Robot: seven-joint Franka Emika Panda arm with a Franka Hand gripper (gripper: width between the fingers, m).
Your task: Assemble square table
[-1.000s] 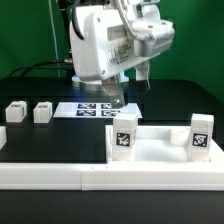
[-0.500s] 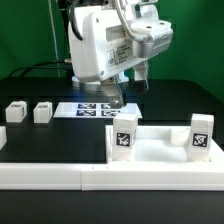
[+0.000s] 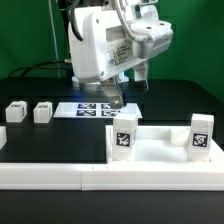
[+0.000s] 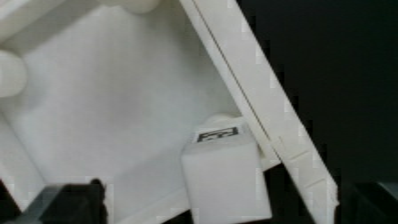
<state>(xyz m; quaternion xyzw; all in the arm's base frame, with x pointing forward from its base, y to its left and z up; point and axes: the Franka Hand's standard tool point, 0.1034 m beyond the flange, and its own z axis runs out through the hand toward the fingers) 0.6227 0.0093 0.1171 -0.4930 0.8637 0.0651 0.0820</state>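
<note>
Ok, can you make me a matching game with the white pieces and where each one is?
Things
1. marker board
2. two loose legs
3. two upright legs
4. border wall

Places
A. standing on the square tabletop
B. running long across the front of the scene
C. flat on the black table, under the robot arm
D. on the black table at the exterior view's left

Pairs: 1-C, 2-D, 3-A, 4-B
</note>
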